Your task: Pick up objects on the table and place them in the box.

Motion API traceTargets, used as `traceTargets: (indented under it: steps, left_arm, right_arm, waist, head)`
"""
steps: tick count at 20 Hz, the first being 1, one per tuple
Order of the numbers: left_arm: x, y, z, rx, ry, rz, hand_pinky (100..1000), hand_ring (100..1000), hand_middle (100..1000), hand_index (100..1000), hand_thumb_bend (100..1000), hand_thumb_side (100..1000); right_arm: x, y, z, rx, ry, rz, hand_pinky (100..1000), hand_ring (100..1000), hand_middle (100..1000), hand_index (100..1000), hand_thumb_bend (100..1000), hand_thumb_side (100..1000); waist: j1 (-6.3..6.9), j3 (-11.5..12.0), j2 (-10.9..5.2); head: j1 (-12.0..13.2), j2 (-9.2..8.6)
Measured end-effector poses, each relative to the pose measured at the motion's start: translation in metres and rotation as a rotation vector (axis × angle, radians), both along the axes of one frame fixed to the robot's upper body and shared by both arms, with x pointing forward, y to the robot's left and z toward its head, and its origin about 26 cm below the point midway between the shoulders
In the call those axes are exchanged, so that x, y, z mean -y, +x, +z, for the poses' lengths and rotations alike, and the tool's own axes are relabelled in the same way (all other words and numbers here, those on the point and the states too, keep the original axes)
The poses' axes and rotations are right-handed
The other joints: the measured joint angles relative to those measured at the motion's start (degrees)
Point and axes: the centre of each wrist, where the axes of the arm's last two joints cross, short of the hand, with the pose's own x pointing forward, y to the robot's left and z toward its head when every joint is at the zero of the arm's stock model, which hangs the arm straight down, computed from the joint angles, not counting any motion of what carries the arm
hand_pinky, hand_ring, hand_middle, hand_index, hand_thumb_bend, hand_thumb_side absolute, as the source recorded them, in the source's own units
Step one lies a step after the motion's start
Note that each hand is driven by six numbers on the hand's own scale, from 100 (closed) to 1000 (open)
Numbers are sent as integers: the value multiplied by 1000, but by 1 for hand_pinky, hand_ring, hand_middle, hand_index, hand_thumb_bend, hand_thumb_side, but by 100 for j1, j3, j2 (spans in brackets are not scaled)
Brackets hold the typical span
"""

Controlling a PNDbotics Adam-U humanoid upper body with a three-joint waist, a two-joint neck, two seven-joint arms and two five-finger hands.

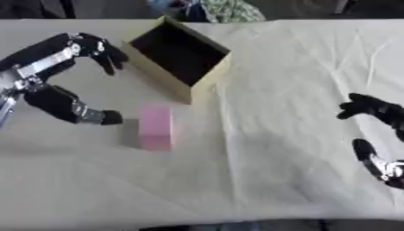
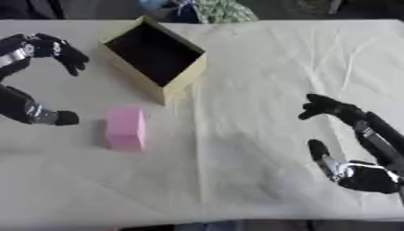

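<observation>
Fingers (image 1: 107, 52) of the left hand (image 1: 47, 76) are spread wide from the thumb (image 1: 98, 117) — nothing is held between them. That hand is seen at the left side of the left eye view, above the cream-covered surface (image 1: 300, 90), with the thumb tip clearly short of the left face of the pink block (image 1: 155, 127); the two do not touch. The curved fingers are held near the left wall of the box (image 1: 180, 56) without contact.

The pink block is found lying on the surface, long axis running away from the robot, just in front of the box's near corner and apart from it. It is outside the box. The box — tan card with a dark interior — is set askew on the far left part of the surface, its opening upward; nothing can be made out inside it.

The right hand (image 2: 355, 149) is shown at the right side of the right eye view, well apart from the block and the box. Its fingers are relaxed and parted from the thumb, and nothing is gripped. Creases are visible across the cloth.
</observation>
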Motion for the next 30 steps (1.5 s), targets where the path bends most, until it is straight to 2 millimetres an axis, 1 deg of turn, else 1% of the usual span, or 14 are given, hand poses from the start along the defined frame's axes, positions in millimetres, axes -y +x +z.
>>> traceTargets:
  steps: [4,7,13,18,25,30]
  left_arm:
    - [8,4,2,12,92,-11,767,681,689,853,677,339]
    - [15,8,0,6,151,-21,775,695,704,867,665,320]
    - [24,19,-6,-17,241,-26,785,712,722,884,668,314]
    - [30,24,-16,-34,270,-23,787,715,728,889,683,324]
    - [39,29,-28,-51,294,-30,785,714,722,885,676,327]
    - [41,31,-35,-76,314,-41,781,709,714,880,677,325]
  right_arm:
    - [0,0,0,1,-1,2,894,883,726,1000,100,522]
    - [0,0,0,1,-2,4,894,883,725,1000,100,521]
    - [0,0,0,2,-3,5,894,883,725,1000,100,518]
    - [0,0,0,2,-3,6,894,883,726,1000,100,518]
    - [-1,0,-1,0,-4,10,894,884,725,1000,100,518]
    - [-1,0,-1,0,-4,10,894,884,725,1000,100,517]
  waist:
    - [5,-7,-13]
    - [5,-21,-17]
    - [4,-32,-22]
    - [4,-35,-23]
    - [3,-45,-23]
    - [3,-56,-23]
  head:
    - [13,0]
    - [16,0]
    - [18,0]
    - [18,0]
    - [18,0]
    - [18,0]
